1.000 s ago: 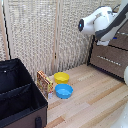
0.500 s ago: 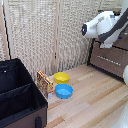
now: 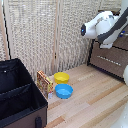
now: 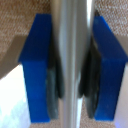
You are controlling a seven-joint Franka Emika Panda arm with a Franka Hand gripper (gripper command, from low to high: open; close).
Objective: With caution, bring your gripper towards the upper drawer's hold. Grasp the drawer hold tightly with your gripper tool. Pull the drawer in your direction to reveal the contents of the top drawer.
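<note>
Firmly, blue-padded tool [image 4: 71, 70] clamps smooth silver bar [image 4: 72, 50].

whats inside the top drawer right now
Nothing inside shows. The top drawer is mostly hidden behind the white arm. In the wrist view, the claw has its blue tips on either side of the silver handle.

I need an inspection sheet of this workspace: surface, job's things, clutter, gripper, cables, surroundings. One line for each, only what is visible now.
Surface: light wooden floor.
Job's things: silver bar handle runs between the blue pads; dark-brown dresser at the exterior view's right, its top drawer mostly hidden by the white arm.
Clutter: yellow bowl, blue bowl, patterned box, black bin.
Gripper: gripper shut on the handle.
Cables: nothing seen.
Surroundings: woven screen panels behind.
</note>
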